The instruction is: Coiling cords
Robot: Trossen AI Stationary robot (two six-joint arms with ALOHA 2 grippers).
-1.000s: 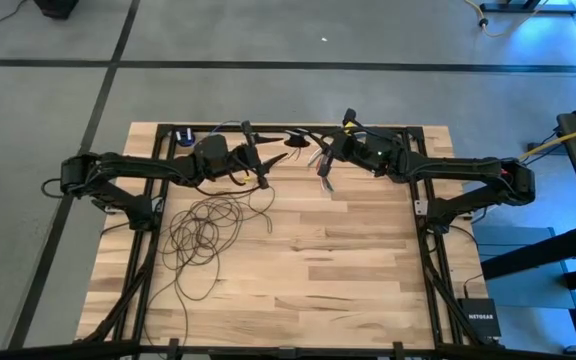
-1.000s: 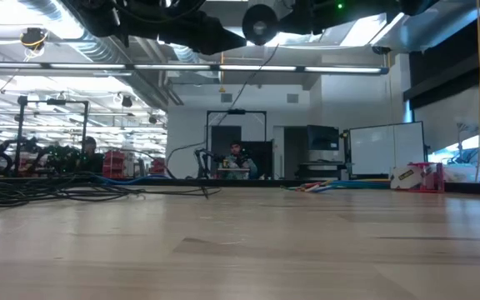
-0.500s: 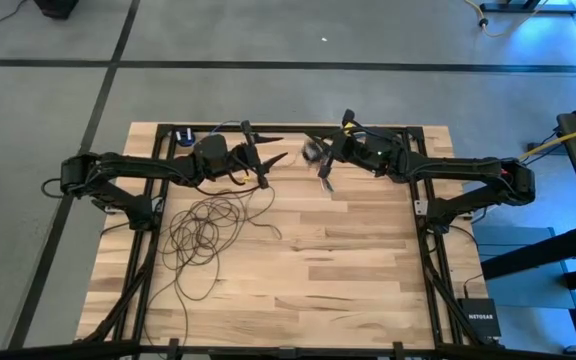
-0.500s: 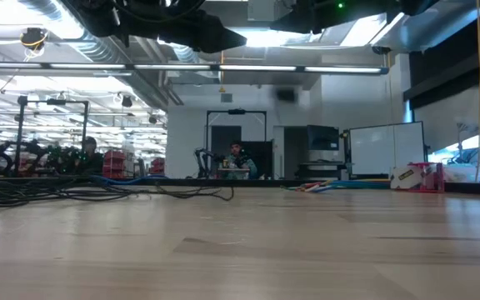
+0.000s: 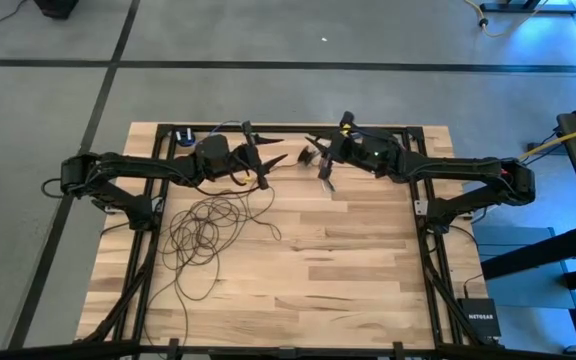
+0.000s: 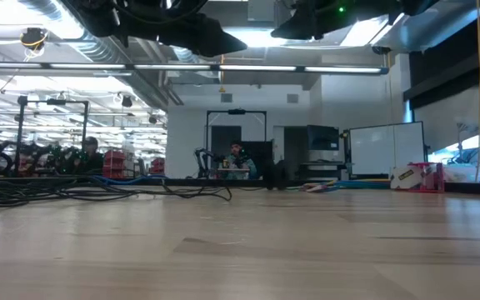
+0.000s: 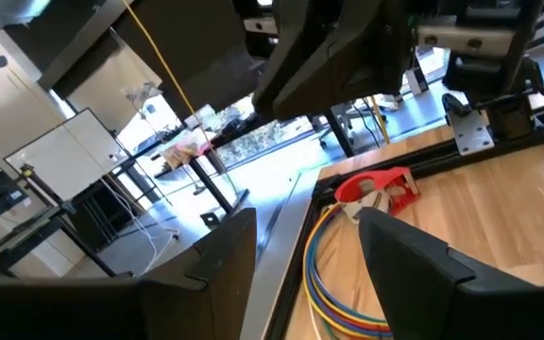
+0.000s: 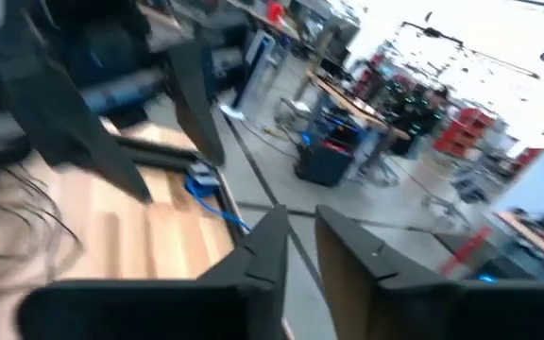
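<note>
Cords (image 5: 203, 232) loose on table (image 5: 348, 260), uncoiled. Left gripper (image 5: 268, 165) wide open, empty; right gripper (image 5: 320, 165) slightly parted, empty. Step: regrasp. Next: pick up puck end (image 5: 308, 154).

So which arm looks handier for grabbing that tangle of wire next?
Probably the left. Its end effector is open and sits just past the wire loops on the table's left half. The right end effector hovers nearer the middle, farther from the tangle, with nothing seen in it.

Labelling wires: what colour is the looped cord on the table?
Dark brown-black cord, clearest in the high view.
</note>
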